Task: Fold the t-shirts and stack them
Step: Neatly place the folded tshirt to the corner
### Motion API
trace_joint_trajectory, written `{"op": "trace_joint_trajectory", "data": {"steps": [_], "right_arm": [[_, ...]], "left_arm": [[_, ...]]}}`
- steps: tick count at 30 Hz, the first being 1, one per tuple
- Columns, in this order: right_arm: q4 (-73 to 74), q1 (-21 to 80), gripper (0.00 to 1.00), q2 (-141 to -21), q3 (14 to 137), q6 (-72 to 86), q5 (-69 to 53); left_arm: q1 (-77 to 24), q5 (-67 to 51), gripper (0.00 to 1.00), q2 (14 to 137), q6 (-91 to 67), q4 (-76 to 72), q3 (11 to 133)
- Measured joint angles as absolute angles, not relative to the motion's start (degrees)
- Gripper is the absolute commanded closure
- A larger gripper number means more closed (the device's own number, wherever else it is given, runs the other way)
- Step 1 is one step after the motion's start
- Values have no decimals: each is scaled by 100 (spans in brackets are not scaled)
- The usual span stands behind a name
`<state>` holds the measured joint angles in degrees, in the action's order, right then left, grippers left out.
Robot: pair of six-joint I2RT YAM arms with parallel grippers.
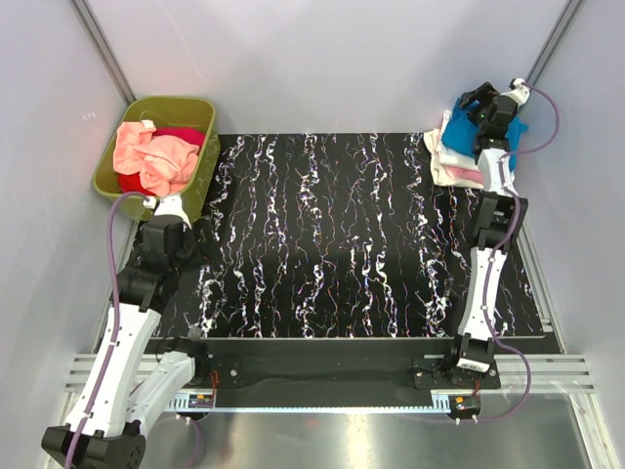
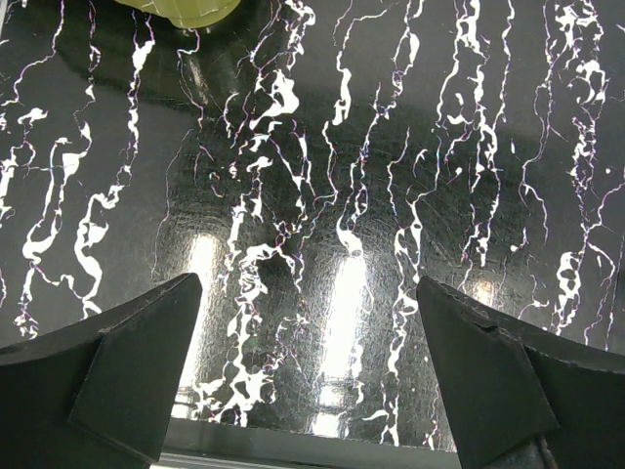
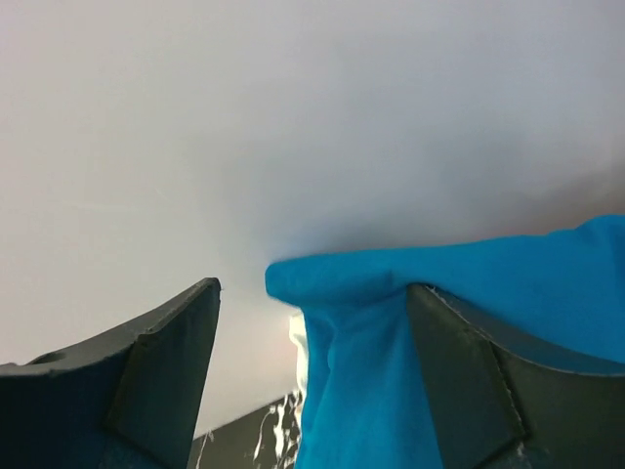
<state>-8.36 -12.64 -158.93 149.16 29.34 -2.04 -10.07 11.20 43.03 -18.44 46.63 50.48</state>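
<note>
Table [image 1: 342,244], black and shiny with white wiggly lines, lies flat and hard right under the left claw [image 2: 308,283]. That claw is spread as wide as it can go and has nothing in it. Just past it sits a green plastic tub [image 1: 109,181] with stiff walls. Inside are soft, crumpled shirts, a peach one [image 1: 146,156] in front and a red one [image 1: 181,135] behind. Far off in the back corner is the right claw [image 3: 312,286]. Its two dark fingers [image 3: 156,371] stand wide apart and are not pinching. The blue shirt [image 3: 508,283] is thin and floppy, and a fold of it sits between the fingers and leans on one of them. Under this claw it rests on a pile, with a cream shirt [image 1: 447,161] and a pink shirt [image 1: 467,178] below. I think the step is putting the blue shirt on the pile, and it looks nearly done. Next the right claw should lift away gently so the cloth does not snag. Then the left claw can reach ahead into the tub.
</note>
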Motion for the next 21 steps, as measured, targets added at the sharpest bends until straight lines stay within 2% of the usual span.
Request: {"op": "trace_joint_trajectory", "data": {"steps": [7,11,14,18,19,21], "right_arm": [[-1579,-1848,14,-13587,11636,3249,-611],[-1546,-2497,14,-13069,11428,3367,-1240],[-1509,-2598,15,-12892,11271,3356,-1612],[-1253,-2512,32,-12908,11198,3435,-1726],[-1184,-2512,42,-12949,11246,3454,-1780],[-1057,-2523,48,-13115,11454,3527,-1927]], "left_arm": [[-1007,1127,1,4169,-1844,4663,5046],[-1007,1127,1,4128,-1844,4661,5039],[-1007,1127,1,4128,-1844,4663,5035],[-1004,1127,1,4106,-1844,4663,5017],[-1004,1127,1,4095,-1844,4663,5015],[-1002,1127,1,4084,-1844,4663,5015]]}}
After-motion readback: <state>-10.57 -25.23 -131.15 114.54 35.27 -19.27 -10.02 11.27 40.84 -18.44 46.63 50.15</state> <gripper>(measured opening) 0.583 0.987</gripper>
